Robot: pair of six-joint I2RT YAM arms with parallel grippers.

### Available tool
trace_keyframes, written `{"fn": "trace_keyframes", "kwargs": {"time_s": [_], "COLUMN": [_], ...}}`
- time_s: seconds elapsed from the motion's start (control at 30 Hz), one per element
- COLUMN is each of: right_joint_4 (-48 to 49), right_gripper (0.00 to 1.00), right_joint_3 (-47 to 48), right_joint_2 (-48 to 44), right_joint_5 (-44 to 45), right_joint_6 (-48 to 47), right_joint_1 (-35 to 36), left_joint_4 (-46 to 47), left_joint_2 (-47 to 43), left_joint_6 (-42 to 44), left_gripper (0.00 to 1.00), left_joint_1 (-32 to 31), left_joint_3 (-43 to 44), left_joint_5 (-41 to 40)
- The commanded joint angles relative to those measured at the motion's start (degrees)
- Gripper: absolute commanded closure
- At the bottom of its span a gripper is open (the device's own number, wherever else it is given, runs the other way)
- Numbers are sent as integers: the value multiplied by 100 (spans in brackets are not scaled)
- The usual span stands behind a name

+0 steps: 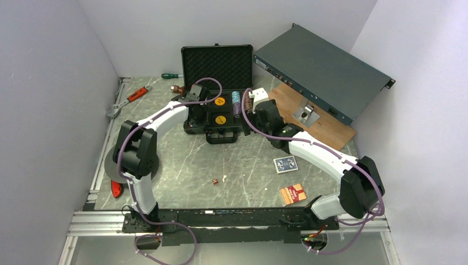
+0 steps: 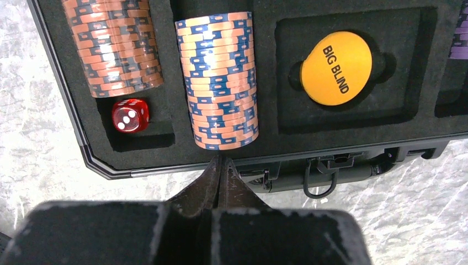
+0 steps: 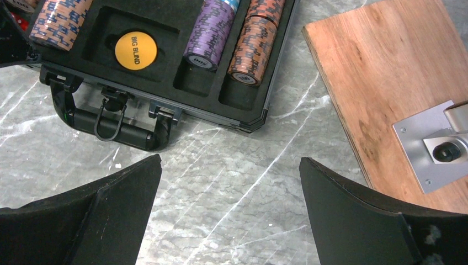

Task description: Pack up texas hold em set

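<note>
Chip stack point(image 2: 223, 83) in case point(image 2: 266, 83), just beyond closed left jaws

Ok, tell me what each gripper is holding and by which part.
Nothing is held. The left gripper is shut and empty at the near edge of the case; the right gripper hangs open over the table beside it.

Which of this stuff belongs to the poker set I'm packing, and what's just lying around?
Set: black case, chip stacks, Big Blind button, red die, blue deck, red deck, loose dice.
Stray: screwdriver, wrench, grey rack box, wooden board.
</note>
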Motion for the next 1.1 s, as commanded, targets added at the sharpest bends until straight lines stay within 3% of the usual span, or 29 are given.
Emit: {"fn": "trace_keyframes", "kwargs": {"time_s": [0.0, 1.07], "right_joint_4": [102, 75], "right_gripper": [0, 0], "right_joint_3": [256, 291], "right_joint_2": [-8, 99], "right_joint_5": [17, 52], "right_joint_6": [69, 50], "right_joint_1": [-23, -30], "left_joint_4": [199, 318], "left_joint_2": [72, 619], "left_joint_6": [-91, -83], "left_gripper": [100, 100], "left_joint_1": [-27, 103], "left_joint_3": [152, 1127], "left_joint_5": [-164, -604]}}
